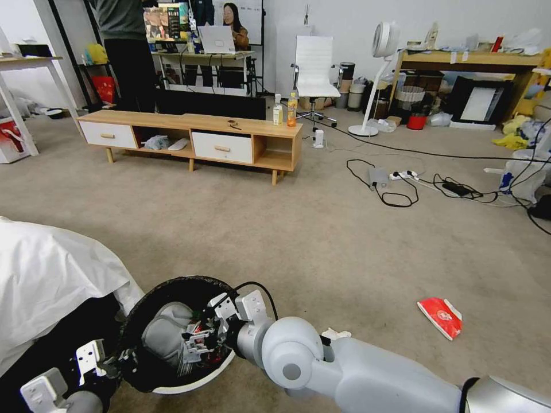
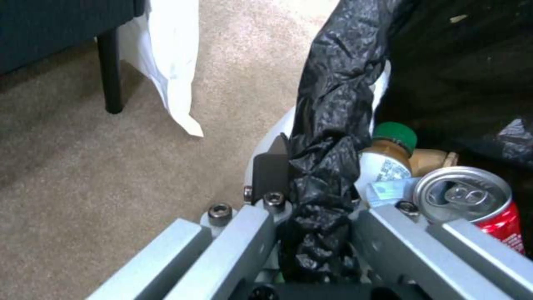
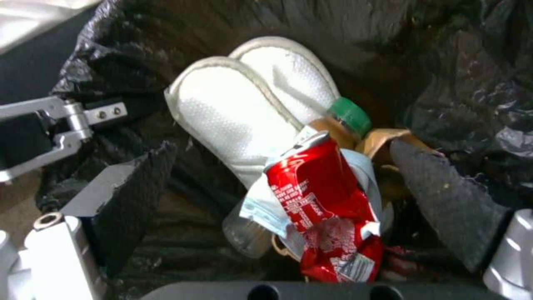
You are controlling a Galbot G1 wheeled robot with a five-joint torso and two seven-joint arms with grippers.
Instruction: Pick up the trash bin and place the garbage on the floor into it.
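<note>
Black-lined round white plastic trash bin point(image 1: 172, 338): held at its rim by the left gripper point(image 2: 316, 216); fingers clenched on it
Right gripper point(image 3: 289, 200): fingers spread above the crushed red can point(image 3: 322, 208) inside
Flat red packet point(image 1: 440, 316): on carpet

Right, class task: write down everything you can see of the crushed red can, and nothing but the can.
The crushed red can is shiny red metal with white print, dented and crumpled along its body. Its silver top, pull tab included, is intact. It lies inside the trash bin on the black bag, resting on something light blue and white, beside a brown green-capped bottle and white padded slippers. The right gripper hangs open above it, a finger on either side, not gripping it.
</note>
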